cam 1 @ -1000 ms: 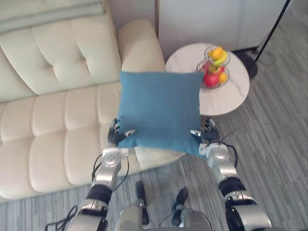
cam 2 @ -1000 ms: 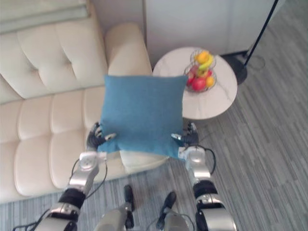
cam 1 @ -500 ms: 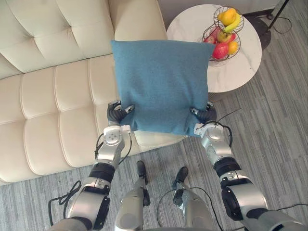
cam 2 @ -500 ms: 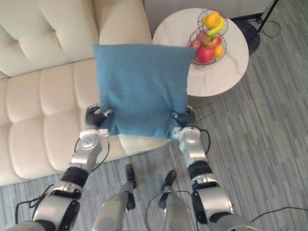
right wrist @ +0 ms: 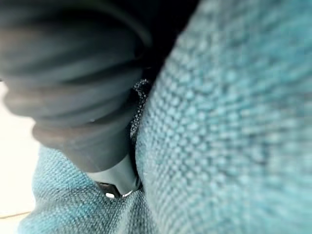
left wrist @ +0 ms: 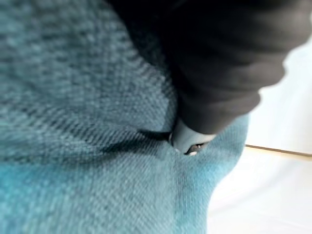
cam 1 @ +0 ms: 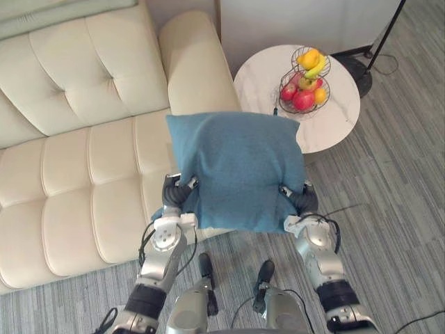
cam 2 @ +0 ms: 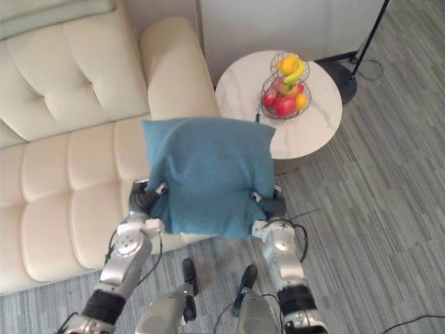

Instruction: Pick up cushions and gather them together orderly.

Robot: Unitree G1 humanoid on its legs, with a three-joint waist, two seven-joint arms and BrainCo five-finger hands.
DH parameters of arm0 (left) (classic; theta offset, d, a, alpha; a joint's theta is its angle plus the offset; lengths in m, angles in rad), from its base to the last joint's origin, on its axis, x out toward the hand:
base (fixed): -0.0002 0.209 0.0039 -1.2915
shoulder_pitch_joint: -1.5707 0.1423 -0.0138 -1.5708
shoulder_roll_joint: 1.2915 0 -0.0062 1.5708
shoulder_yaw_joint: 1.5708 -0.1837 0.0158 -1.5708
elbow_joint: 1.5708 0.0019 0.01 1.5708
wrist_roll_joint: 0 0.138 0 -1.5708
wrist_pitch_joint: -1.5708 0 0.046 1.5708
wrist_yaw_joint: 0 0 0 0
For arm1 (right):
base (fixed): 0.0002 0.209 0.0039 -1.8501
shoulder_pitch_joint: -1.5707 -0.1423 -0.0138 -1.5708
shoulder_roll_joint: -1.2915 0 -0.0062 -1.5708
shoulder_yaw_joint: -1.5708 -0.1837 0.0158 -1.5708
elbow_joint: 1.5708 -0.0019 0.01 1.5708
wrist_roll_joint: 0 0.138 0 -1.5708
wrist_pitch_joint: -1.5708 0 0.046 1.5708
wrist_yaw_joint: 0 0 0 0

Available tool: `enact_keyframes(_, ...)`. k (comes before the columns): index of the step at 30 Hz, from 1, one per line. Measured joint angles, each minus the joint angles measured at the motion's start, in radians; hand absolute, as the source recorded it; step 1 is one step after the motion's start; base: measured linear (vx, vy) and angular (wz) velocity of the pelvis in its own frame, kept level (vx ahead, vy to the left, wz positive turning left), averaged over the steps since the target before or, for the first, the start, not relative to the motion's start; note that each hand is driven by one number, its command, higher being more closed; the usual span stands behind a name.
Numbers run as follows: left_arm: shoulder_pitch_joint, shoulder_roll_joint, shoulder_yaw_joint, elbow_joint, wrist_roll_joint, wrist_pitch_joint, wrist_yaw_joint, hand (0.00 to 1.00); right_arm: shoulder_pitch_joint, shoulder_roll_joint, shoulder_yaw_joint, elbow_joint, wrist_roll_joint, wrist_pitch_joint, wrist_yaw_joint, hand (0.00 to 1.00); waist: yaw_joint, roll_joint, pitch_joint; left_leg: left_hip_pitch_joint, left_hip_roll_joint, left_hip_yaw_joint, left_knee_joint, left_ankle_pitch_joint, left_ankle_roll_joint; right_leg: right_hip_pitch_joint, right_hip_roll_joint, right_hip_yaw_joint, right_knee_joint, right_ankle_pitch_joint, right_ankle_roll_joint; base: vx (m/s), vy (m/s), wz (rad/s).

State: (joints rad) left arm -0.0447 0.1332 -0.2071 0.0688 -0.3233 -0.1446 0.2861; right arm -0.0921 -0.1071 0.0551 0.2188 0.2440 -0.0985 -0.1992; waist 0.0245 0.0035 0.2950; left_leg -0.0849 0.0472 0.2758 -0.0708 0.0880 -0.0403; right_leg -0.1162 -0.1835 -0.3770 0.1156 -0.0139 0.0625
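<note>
Blue woven cushion is dead centre in the head views, held up over the front edge of the cream leather sofa that takes up the left side of the frame. Left hand has its fingers curled round the cushion's lower left corner and right hand pinches the lower right one, so both are gripping it. Upper right there's a round white marble table with a wire fruit basket on it, and grey striped floor around that.
</note>
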Motion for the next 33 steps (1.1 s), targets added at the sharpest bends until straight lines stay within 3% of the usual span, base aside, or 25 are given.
enact_keyframes(1, 0.032, 0.000, -0.014, -0.004, -0.014, 0.000, -0.009, 1.00, 0.043, 0.001, 0.000, -0.018, -0.008, -0.002, 0.003, 1.00, -0.003, 0.000, -0.021, 0.015, -0.003, -0.025, -0.008, -0.003, 0.002, 0.017, 0.006, 0.079, 0.007, -0.018, 0.009, -0.02, 0.040, 0.26)
enact_keyframes(4, 0.099, -0.006, -0.017, -0.056, -0.015, 0.000, -0.010, 1.00, 0.077, 0.004, 0.013, -0.035, -0.010, -0.002, 0.004, 1.00, 0.001, 0.007, -0.042, 0.034, -0.001, -0.044, -0.025, -0.006, -0.002, 0.032, 0.011, 0.079, 0.019, -0.033, 0.014, -0.04, 0.013, 0.19)
enact_keyframes(10, 0.163, -0.055, -0.030, -0.101, -0.027, 0.000, -0.026, 1.00, 0.176, -0.005, 0.025, -0.113, -0.013, -0.010, 0.003, 1.00, -0.008, 0.075, -0.104, -0.024, 0.000, -0.179, -0.034, 0.020, -0.007, 0.083, 0.015, -0.077, 0.023, -0.065, 0.014, -0.03, -0.032, 0.86)
enact_keyframes(13, 0.162, -0.071, -0.029, -0.115, -0.054, -0.002, -0.026, 1.00, 0.158, -0.017, 0.024, -0.123, -0.039, -0.010, -0.005, 1.00, -0.008, 0.099, -0.126, -0.076, 0.043, 0.006, 0.028, -0.064, 0.016, 0.084, -0.014, -0.157, 0.025, -0.052, 0.001, 0.00, 0.015, 0.89)
enact_keyframes(14, 0.163, -0.076, -0.028, -0.116, -0.054, -0.007, -0.026, 1.00, 0.136, -0.019, 0.024, -0.123, -0.048, -0.010, -0.009, 1.00, -0.007, 0.102, -0.128, -0.091, 0.077, 0.116, 0.079, -0.085, 0.043, 0.084, -0.029, -0.166, 0.037, -0.055, 0.004, 0.04, 0.082, 0.64)
enact_keyframes(16, 0.165, -0.077, -0.028, -0.116, -0.059, -0.007, -0.026, 1.00, 0.112, -0.032, 0.023, -0.123, -0.049, -0.010, -0.010, 1.00, -0.013, 0.123, -0.143, -0.092, 0.114, 0.224, 0.108, -0.019, 0.064, 0.093, -0.031, -0.172, 0.072, -0.078, 0.021, 0.02, 0.068, 0.46)
enact_keyframes(19, 0.153, -0.074, -0.041, -0.116, -0.075, -0.017, -0.026, 1.00, 0.101, -0.040, 0.015, -0.124, -0.050, -0.013, -0.016, 1.00, -0.037, 0.105, -0.190, -0.091, 0.095, 0.323, 0.092, -0.068, 0.044, 0.125, -0.062, -0.240, 0.030, -0.069, 0.049, 0.05, 0.123, 0.72)
enact_keyframes(21, 0.136, -0.071, -0.065, -0.112, -0.080, -0.020, -0.028, 1.00, 0.095, -0.037, -0.015, -0.123, -0.051, -0.015, -0.019, 1.00, -0.029, 0.100, -0.199, -0.096, 0.086, 0.342, 0.086, 0.002, 0.063, 0.147, -0.070, -0.273, 0.004, -0.052, 0.061, 0.06, 0.104, 0.59)
enact_keyframes(23, 0.135, -0.066, -0.074, -0.095, -0.082, -0.020, -0.029, 1.00, 0.095, -0.029, -0.022, -0.122, -0.059, -0.014, -0.027, 1.00, -0.032, 0.086, -0.208, -0.101, 0.062, 0.320, 0.100, -0.008, 0.072, 0.154, -0.100, -0.278, 0.022, -0.050, 0.064, 0.07, 0.141, 0.42)
enact_keyframes(27, 0.136, -0.063, -0.076, -0.037, -0.092, -0.017, -0.037, 1.00, 0.095, -0.023, -0.024, -0.097, -0.086, -0.009, -0.036, 1.00, -0.031, 0.073, -0.204, -0.119, 0.042, 0.288, 0.231, -0.125, 0.095, 0.102, -0.220, -0.245, 0.271, -0.050, 0.055, 0.09, 0.206, 0.29)
enact_keyframes(28, 0.140, -0.050, -0.076, -0.036, -0.092, -0.014, -0.040, 1.00, 0.089, -0.016, -0.024, -0.075, -0.088, -0.009, -0.036, 1.00, -0.029, 0.061, -0.196, -0.106, 0.027, 0.287, 0.247, -0.160, 0.100, 0.051, -0.270, -0.203, 0.401, -0.036, -0.030, 0.09, 0.231, 0.06)
enact_keyframes(29, 0.151, -0.035, -0.076, -0.036, -0.092, -0.012, -0.048, 1.00, 0.089, -0.007, -0.021, -0.049, -0.087, -0.008, -0.033, 1.00, -0.029, 0.060, -0.194, -0.088, 0.020, 0.281, 0.247, -0.183, 0.114, -0.012, -0.284, -0.122, 0.503, -0.024, -0.076, 0.10, 0.219, 0.09)
enact_keyframes(30, 0.157, -0.025, -0.076, -0.036, -0.091, -0.010, -0.051, 1.00, 0.092, 0.000, -0.019, -0.037, -0.087, -0.006, -0.031, 1.00, -0.034, 0.059, -0.193, -0.081, 0.017, 0.264, 0.245, -0.190, 0.116, -0.034, -0.267, -0.075, 0.541, -0.051, -0.062, 0.16, 0.208, 0.39)
enact_keyframes(31, 0.170, -0.011, -0.076, -0.036, -0.092, -0.002, -0.053, 1.00, 0.104, 0.016, -0.020, -0.028, -0.085, -0.005, -0.020, 1.00, -0.047, 0.053, -0.189, -0.046, 0.000, 0.232, 0.204, -0.192, 0.119, -0.082, -0.182, 0.023, 0.586, -0.140, -0.015, 0.15, 0.138, 0.47)
enact_keyframes(33, 0.179, -0.005, -0.076, -0.035, -0.092, 0.000, -0.054, 1.00, 0.107, 0.021, -0.019, -0.028, -0.085, -0.005, -0.011, 1.00, -0.053, 0.043, -0.181, -0.010, -0.020, 0.223, 0.161, -0.190, 0.116, -0.111, -0.121, 0.053, 0.573, -0.184, -0.011, 0.14, 0.114, 0.39)
